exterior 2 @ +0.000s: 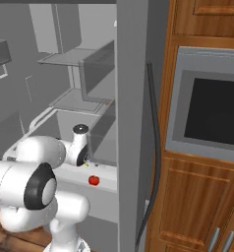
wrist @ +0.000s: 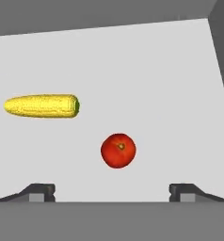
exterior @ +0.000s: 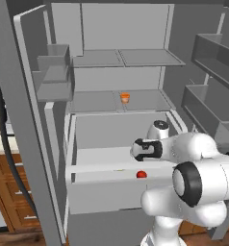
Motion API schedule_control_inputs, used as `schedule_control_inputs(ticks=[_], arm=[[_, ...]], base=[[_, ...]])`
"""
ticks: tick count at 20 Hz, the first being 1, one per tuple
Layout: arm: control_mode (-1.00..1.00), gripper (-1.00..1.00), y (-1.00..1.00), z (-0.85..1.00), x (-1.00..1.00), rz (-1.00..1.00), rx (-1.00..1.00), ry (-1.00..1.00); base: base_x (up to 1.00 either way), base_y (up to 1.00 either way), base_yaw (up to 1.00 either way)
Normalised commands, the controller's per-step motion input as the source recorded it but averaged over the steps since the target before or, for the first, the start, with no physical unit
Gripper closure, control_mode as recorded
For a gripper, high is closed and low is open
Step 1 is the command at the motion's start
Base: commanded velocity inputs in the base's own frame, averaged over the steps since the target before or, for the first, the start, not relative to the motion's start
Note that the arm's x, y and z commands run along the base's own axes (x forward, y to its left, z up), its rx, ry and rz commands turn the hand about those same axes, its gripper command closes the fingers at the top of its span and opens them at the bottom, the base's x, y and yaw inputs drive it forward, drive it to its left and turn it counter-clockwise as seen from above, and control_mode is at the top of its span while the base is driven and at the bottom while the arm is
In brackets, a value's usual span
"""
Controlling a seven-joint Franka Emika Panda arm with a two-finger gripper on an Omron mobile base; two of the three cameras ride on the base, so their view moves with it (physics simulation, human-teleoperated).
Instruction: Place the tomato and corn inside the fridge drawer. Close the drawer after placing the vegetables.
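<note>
On pale drawer floor (wrist: 156, 70), smooth round tomato (wrist: 118, 150), bumpy corn (wrist: 41, 106)

The tomato (exterior 2: 93, 180) lies in the open fridge drawer (exterior 2: 97, 197), just right of the white arm (exterior 2: 45, 152), left of the wooden cabinets (exterior 2: 197, 197).

tomato (wrist: 118, 150): smooth, slightly glossy red skin
corn (wrist: 41, 106): bumpy yellow kernels, matt
fridge drawer (exterior: 107, 194): plain matt pale grey, plastic-looking
cabinets (exterior 2: 197, 206): brown wood grain
</note>
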Motion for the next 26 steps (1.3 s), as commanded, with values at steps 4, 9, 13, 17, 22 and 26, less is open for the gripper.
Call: schedule_control_inputs(ticks=[4, 9, 13, 17, 22, 26], arm=[[-1.0, -1.0, 0.24, 1.0, -0.31, -0.01, 0.0, -0.25], [-1.0, -1.0, 0.53, 0.82, -0.61, 0.0, 0.0, -0.19], [-1.0, -1.0, 0.77, 0.29, -0.83, 0.01, -0.01, -0.03], [-1.0, -1.0, 0.83, -0.02, -0.72, 0.01, -0.04, 0.02], [-1.0, -1.0, 0.72, -0.22, -0.48, 0.0, -0.05, 0.08], [-1.0, -1.0, 0.53, -0.34, -0.24, 0.0, -0.04, 0.11]], base=[[0.0, 0.0, 0.0], [0.0, 0.0, 0.0], [0.0, 0.0, 0.0], [0.0, 0.0, 0.0], [0.0, 0.0, 0.0], [0.0, 0.0, 0.0]])
